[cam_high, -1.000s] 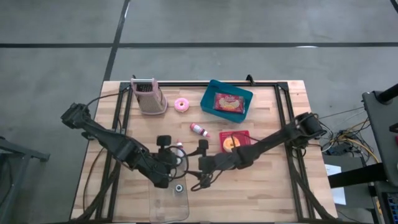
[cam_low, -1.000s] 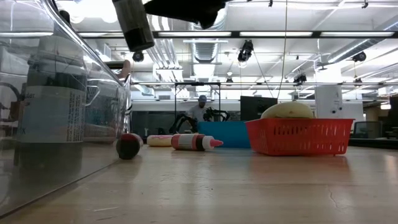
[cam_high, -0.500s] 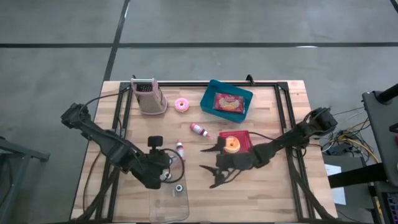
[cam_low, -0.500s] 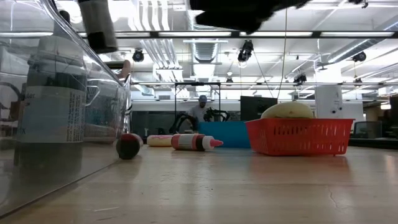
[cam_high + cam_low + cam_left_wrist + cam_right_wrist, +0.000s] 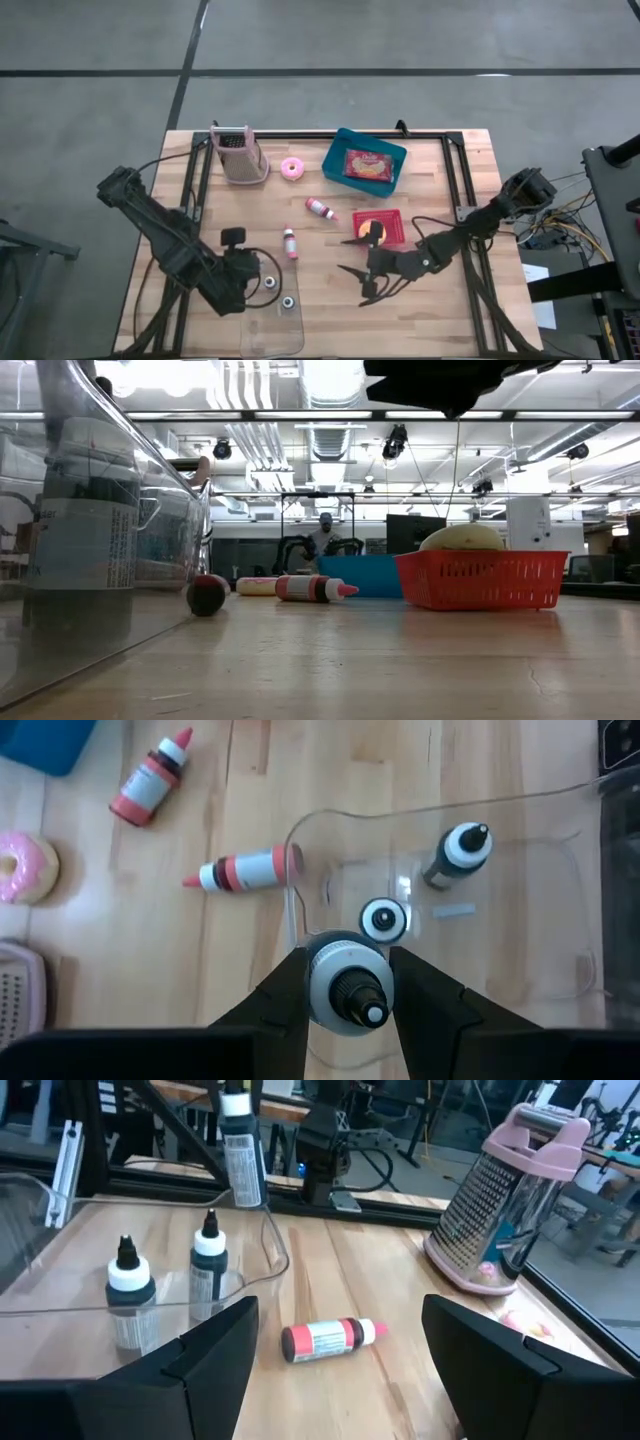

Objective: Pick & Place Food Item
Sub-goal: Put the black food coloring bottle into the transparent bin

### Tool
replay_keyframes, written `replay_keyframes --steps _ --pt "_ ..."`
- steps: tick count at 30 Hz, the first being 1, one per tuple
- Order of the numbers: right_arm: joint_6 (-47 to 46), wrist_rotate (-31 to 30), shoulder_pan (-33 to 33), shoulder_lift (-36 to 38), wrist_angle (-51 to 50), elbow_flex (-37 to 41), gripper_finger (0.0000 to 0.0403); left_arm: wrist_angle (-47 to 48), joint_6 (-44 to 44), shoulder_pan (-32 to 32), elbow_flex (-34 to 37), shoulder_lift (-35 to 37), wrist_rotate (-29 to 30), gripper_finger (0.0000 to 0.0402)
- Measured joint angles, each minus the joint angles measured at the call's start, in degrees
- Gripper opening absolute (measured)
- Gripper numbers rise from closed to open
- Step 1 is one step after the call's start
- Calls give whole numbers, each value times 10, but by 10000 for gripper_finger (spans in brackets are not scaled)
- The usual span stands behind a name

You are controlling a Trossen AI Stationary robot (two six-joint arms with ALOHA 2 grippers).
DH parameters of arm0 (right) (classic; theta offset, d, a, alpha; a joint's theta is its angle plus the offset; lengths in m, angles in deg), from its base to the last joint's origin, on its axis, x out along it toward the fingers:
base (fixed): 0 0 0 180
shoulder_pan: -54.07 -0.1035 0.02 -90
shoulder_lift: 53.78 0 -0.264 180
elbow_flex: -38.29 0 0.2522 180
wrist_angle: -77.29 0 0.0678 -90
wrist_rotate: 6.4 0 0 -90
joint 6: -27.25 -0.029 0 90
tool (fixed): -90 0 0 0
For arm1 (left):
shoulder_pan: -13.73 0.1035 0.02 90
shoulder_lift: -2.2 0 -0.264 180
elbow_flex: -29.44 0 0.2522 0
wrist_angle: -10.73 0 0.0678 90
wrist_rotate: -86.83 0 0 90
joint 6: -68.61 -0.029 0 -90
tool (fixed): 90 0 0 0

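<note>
1. Left gripper (image 5: 345,982) clamps a white-capped bottle (image 5: 347,982) over the clear tray's (image 5: 560,910) nine-o'clock rim.
2. Right gripper (image 5: 368,268) hangs wide open and empty, at three o'clock from the tray.
3. Risk, judged: dropped here, the bottle could catch the rim and topple the two standing bottles (image 5: 455,855).

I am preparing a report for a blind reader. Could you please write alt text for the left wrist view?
The left gripper holds a bottle with a white cap and black nozzle above a clear tray containing two similar bottles. Beyond, on the wooden table, lie two red-and-white bottles and a pink doughnut.
</note>
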Motion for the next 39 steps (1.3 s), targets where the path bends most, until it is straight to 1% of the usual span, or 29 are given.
replay_keyframes --steps 4,8,17,31,39 --pt "-1 -2 0 0 -3 0 276 3 17 -4 12 0 -20 108" --pt "-1 -2 0 0 -4 0 276 -11 35 -8 47 0 -44 108" --pt "0 -2 0 -1 -4 0 276 -96 41 -11 124 0 -78 108" --pt "1 -3 1 -1 -3 0 276 -174 40 -11 197 0 -97 108" --pt "1 -3 1 -1 -3 0 276 -200 40 -11 219 0 -99 108"
